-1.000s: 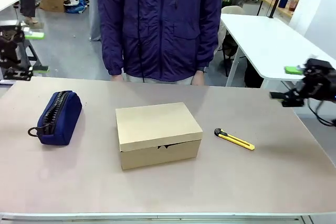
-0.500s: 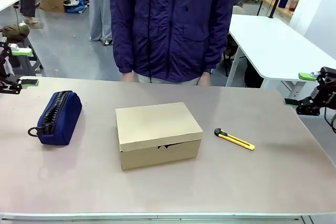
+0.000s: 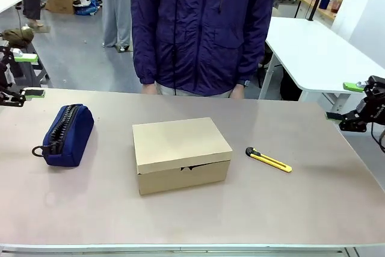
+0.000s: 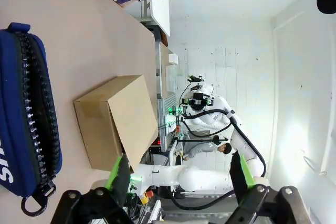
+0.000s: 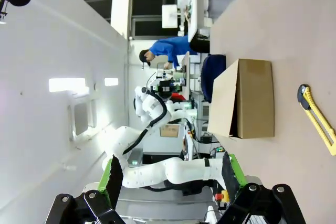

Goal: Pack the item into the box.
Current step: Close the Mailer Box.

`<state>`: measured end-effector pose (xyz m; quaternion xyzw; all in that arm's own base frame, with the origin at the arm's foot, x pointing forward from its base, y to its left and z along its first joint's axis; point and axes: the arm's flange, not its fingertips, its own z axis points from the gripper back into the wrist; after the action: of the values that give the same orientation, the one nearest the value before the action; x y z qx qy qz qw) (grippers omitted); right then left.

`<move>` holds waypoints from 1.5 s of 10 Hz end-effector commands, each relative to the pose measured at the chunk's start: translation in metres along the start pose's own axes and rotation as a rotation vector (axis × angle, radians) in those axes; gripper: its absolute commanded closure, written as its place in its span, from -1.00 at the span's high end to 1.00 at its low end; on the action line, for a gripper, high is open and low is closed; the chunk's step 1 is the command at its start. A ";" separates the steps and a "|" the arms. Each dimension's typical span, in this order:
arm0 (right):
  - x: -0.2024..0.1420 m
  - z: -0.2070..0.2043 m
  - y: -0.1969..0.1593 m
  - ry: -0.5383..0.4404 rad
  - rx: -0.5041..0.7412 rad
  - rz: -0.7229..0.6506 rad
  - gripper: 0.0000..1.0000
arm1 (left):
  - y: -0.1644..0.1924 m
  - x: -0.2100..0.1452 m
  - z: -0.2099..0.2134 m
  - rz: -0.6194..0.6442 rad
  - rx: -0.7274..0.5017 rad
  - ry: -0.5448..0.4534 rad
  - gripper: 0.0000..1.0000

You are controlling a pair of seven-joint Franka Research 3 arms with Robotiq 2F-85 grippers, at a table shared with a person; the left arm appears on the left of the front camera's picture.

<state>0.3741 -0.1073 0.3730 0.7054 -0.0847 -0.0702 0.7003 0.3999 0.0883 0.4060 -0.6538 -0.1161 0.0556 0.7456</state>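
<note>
Cardboard box [image 3: 181,153], plain brown, rectangular, lid closed; left gripper [image 3: 17,76] and right gripper [image 3: 349,102] both spread, empty.

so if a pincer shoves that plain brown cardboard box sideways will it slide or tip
The plain brown cardboard box is low and wide on the flat table, so it probably slides. Its closed lid flap looks loose at the front, so it may lift or flex.
</note>
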 end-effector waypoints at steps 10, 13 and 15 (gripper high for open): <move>-0.003 0.001 0.003 0.007 0.006 0.012 1.00 | -0.005 0.000 -0.001 0.008 0.008 -0.005 1.00; -0.003 0.001 0.003 0.007 0.006 0.012 1.00 | -0.005 0.000 -0.001 0.008 0.008 -0.005 1.00; -0.003 0.001 0.003 0.007 0.006 0.012 1.00 | -0.005 0.000 -0.001 0.008 0.008 -0.005 1.00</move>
<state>0.3741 -0.1073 0.3730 0.7054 -0.0847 -0.0702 0.7003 0.4000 0.0884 0.4060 -0.6537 -0.1161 0.0558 0.7457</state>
